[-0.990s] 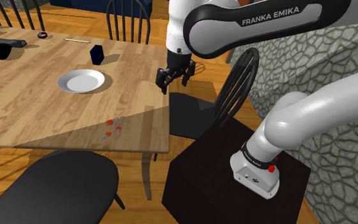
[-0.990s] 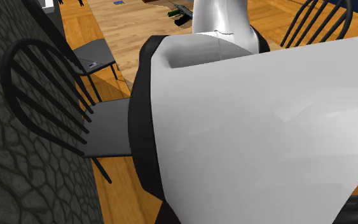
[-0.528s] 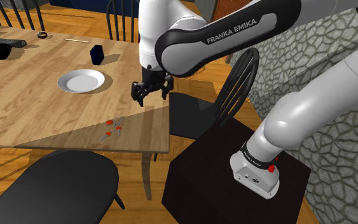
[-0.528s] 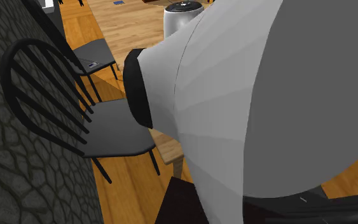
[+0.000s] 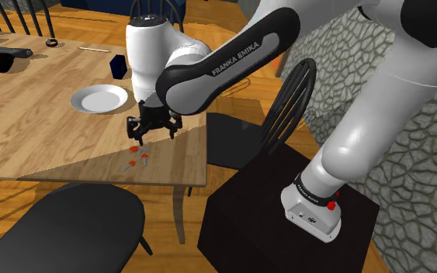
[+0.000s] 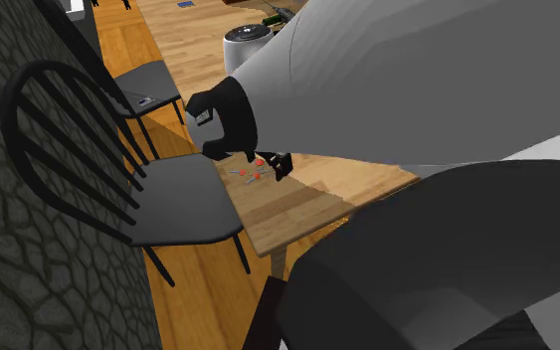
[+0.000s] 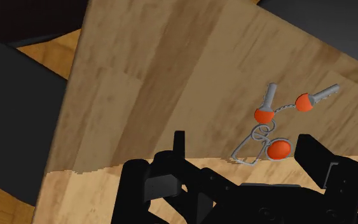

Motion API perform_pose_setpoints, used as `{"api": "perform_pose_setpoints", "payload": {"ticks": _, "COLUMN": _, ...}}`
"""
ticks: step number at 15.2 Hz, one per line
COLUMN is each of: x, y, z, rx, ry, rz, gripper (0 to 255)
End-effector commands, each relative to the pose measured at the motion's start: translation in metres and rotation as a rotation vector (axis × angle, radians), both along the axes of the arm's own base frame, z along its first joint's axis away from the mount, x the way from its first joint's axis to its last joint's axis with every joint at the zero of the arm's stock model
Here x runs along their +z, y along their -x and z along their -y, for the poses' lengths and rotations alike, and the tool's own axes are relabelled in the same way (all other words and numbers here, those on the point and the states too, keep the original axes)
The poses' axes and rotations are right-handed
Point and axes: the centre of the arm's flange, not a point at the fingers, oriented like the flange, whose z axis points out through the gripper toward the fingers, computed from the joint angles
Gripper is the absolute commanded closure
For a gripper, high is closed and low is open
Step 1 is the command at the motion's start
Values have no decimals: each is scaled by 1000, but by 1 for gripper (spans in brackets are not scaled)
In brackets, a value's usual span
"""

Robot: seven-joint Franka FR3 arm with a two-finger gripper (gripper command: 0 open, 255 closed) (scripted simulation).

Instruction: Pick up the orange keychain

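The orange keychain, a few orange beads on grey metal rings and keys, lies on the wooden table near its front corner. My black gripper hangs just above and slightly behind it, pointing down, open and holding nothing. In the wrist view the keychain lies on the wood between the fingertips, closer to one of them, and neither touches it; the gripper stands wide. The second exterior view shows the keychain below the hand, partly behind the arm.
A white plate and a dark blue box sit farther back on the table. A black chair seat stands at the front edge, another black chair beside the table's corner. The dark stand is at lower right.
The arm has swung toward the shoulder view's left and lowered, carrying the gripper from beyond the table's side edge to just over the keychain. The fingers have stayed open.
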Motion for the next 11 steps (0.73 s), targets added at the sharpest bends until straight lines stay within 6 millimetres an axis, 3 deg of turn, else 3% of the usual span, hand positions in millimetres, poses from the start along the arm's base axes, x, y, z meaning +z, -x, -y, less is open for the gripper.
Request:
{"api": "perform_pose_setpoints", "payload": {"ticks": 1, "x": -13, "y": -13, "z": -17, "rx": -29, "ry": -11, "rz": 3, "gripper": 0}}
{"api": "perform_pose_setpoints", "payload": {"ticks": 3, "x": -25, "y": -25, "z": -35, "rx": -55, "ry": -20, "rz": 5, "gripper": 0}}
{"api": "perform_pose_setpoints", "payload": {"ticks": 11, "x": -65, "y": -26, "z": -37, "rx": -57, "ry": -21, "rz": 5, "gripper": 0}}
